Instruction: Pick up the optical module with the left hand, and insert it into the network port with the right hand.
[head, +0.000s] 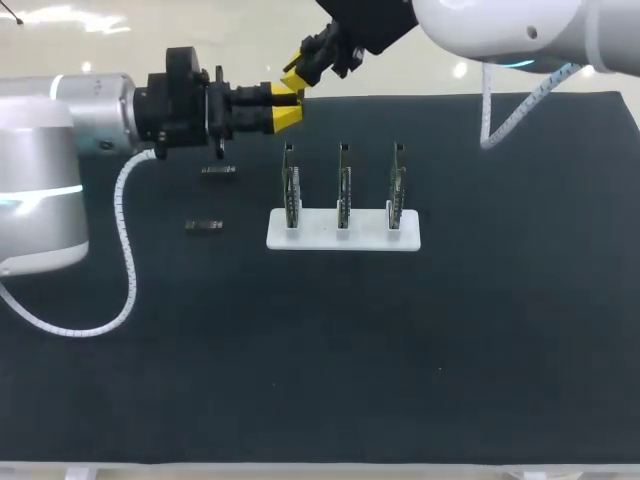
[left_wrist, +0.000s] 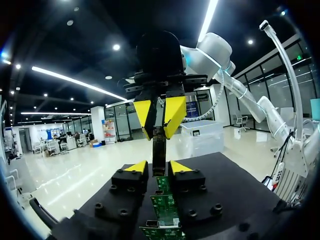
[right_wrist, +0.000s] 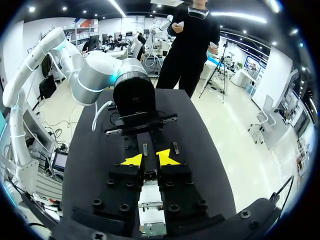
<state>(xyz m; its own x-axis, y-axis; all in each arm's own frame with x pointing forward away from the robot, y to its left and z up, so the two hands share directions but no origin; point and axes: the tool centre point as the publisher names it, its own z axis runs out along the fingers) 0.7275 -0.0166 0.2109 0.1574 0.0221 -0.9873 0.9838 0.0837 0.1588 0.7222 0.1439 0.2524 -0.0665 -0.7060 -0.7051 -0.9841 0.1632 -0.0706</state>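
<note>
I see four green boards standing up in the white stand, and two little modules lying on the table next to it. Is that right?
Almost. The white stand has three upright boards, not four, as the head view shows. The rest is right: two little modules lie on the table next to it.

Black table (head: 300, 380) bears white stand (head: 320, 233), two modules (head: 204, 226).

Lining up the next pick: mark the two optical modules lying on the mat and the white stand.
far optical module (head: 218, 172), head view, middle of its body.
near optical module (head: 204, 226), head view, middle of its body.
white stand (head: 318, 236), head view, bare base between two boards.
</note>
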